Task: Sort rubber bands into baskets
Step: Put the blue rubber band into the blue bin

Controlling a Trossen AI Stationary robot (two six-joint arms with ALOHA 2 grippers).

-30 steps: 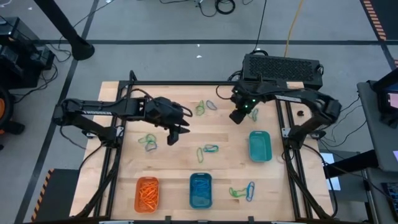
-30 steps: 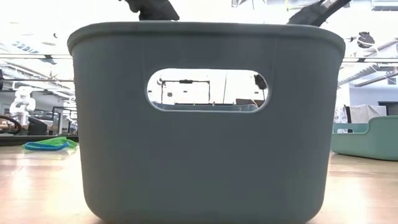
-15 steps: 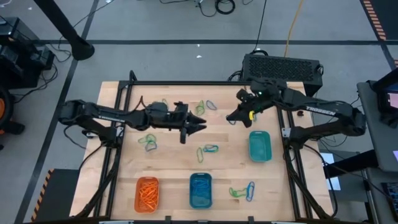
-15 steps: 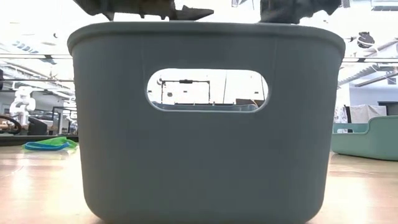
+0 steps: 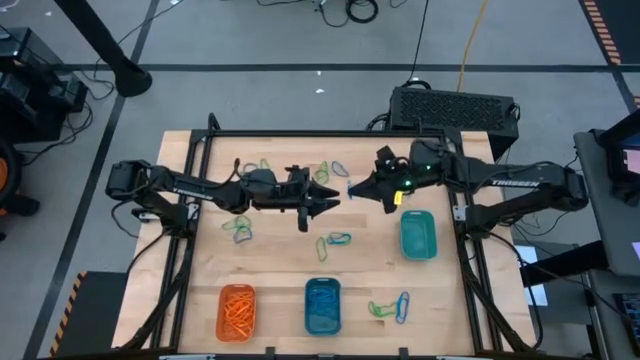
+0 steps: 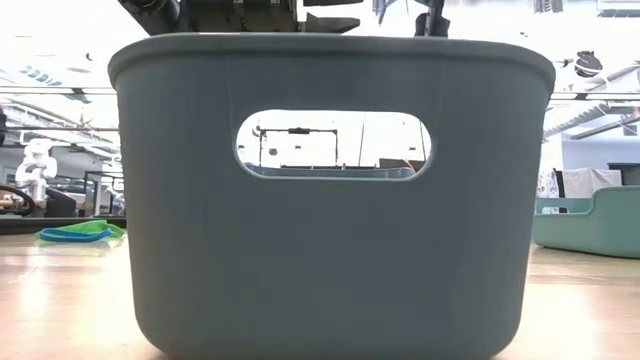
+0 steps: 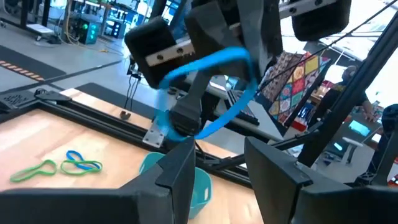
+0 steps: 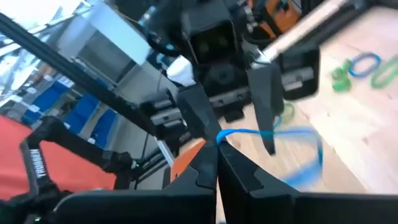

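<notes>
- My right claw (image 5: 358, 187), pinched shut on a blue band (image 8: 292, 134), hangs mid-air beyond the blue basket (image 5: 322, 306).
- My left claw (image 5: 333, 199) faces it, fingers apart, empty.
- Orange basket (image 5: 237, 310) holds bands; mixed bands (image 5: 335, 241) lie loose on the bench (image 5: 280, 260), so much sorting remains.

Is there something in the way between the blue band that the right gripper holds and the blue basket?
Nothing fixed blocks it. The right gripper holds the blue rubber band above mid-table, facing the open left gripper. Toward the blue basket only loose bands lie flat on the table.
</notes>
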